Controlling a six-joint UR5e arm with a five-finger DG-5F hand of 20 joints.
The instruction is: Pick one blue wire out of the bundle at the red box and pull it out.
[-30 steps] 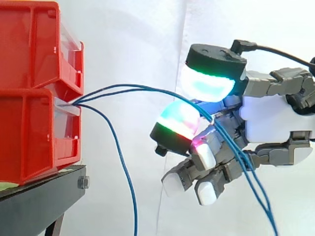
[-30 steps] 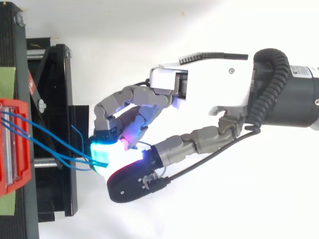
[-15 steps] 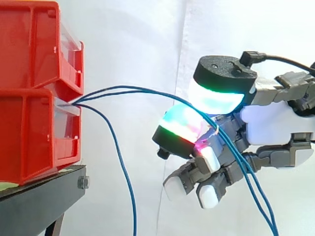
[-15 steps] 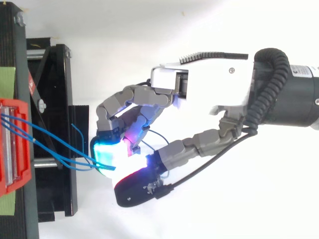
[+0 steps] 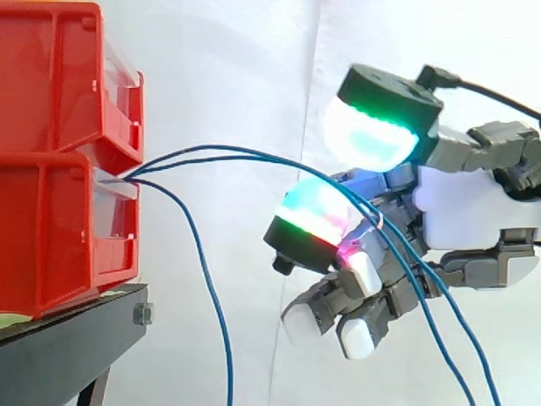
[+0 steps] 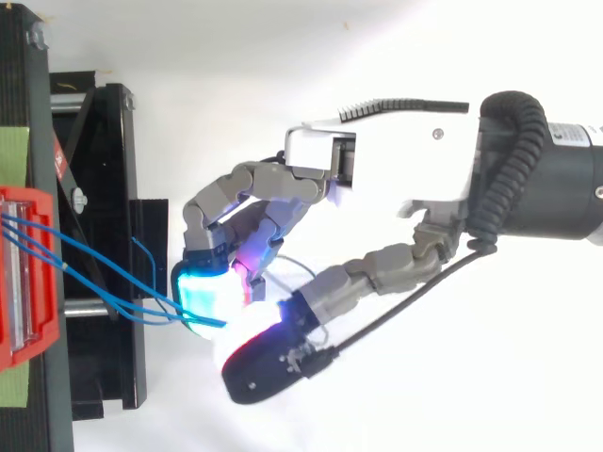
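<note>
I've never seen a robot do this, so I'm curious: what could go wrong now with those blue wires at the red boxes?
1. Two blue wires run side by side through the hand, so a pull might drag both out rather than one.
2. A third blue wire hangs loose from the same red box; it could snag or tangle if the others move.

Wires strung right across the gap!
The blue wires (image 5: pixel 221 147) span the space between red boxes (image 5: pixel 51 220) and hand (image 5: pixel 469 211), one drooping past the black stand (image 5: pixel 68 342); above them, free room.
</note>
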